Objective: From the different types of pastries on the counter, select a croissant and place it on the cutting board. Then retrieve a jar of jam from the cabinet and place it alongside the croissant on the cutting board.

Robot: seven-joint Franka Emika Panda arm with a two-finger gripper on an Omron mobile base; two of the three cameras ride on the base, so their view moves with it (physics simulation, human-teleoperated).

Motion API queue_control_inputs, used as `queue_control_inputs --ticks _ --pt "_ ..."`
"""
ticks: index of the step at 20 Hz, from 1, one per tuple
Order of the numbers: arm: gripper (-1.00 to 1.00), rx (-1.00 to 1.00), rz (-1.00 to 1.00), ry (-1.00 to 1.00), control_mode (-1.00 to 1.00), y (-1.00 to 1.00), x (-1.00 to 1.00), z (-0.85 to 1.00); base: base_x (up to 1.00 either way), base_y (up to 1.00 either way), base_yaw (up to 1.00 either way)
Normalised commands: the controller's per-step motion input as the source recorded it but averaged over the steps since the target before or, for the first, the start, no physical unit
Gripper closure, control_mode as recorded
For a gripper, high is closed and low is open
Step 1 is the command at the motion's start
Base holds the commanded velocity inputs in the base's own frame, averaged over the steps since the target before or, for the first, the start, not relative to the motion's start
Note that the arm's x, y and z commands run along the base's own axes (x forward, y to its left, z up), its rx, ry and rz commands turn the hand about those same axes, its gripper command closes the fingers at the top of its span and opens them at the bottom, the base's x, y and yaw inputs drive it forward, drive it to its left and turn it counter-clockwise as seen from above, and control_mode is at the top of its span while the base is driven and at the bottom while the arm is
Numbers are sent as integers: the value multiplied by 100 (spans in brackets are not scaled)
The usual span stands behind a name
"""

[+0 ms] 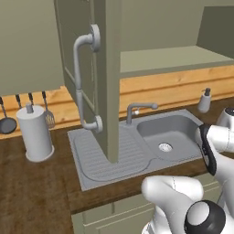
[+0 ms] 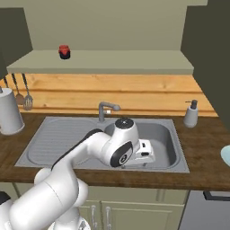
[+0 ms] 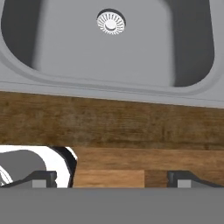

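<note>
The jar of jam [image 2: 64,51], a squat dark jar with a red top, stands on the pale green shelf [image 2: 134,62] inside the cabinet, near that shelf's left end and towards its back wall. The cabinet door [image 1: 98,73] hangs swung open, edge-on in the left base view, its long grey tubular handle [image 1: 81,77] running upright along its face.

Below the cabinet a light wood backsplash [image 2: 126,92] runs behind the dark brown wood-plank counter [image 2: 204,148]. A grey steel sink [image 2: 167,134] with a ribbed drainboard [image 2: 54,137] to its left is set into the counter, a grey tap [image 2: 106,109] rising at its back edge and a round drain [image 3: 110,22] in the basin floor. A white soap dispenser [image 2: 191,113] stands by the sink's back right corner. A paper towel roll [image 1: 34,132] stands towards the counter's left end, with utensils [image 1: 47,112] hanging on the wall behind it.

The hand [image 3: 111,178] hovers over the front edge of the counter just before the basin, pointing down; its fingers [image 3: 42,178] are spread wide apart and nothing lies between them.
</note>
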Motion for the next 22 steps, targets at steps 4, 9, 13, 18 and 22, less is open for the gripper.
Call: queue_control_inputs --ticks 4,9,13,18,22 --pt "-100 0 0 0 100 0 0 0 -3 0 -1" --pt "-100 0 0 0 -100 0 0 0 0 0 0" --pt "-100 -9 0 -8 -100 0 1 64 0 0 0" --pt "-100 -25 -5 -24 -100 7 4 100 0 0 0" --pt "-100 -2 -7 -22 -100 0 0 87 0 0 0"
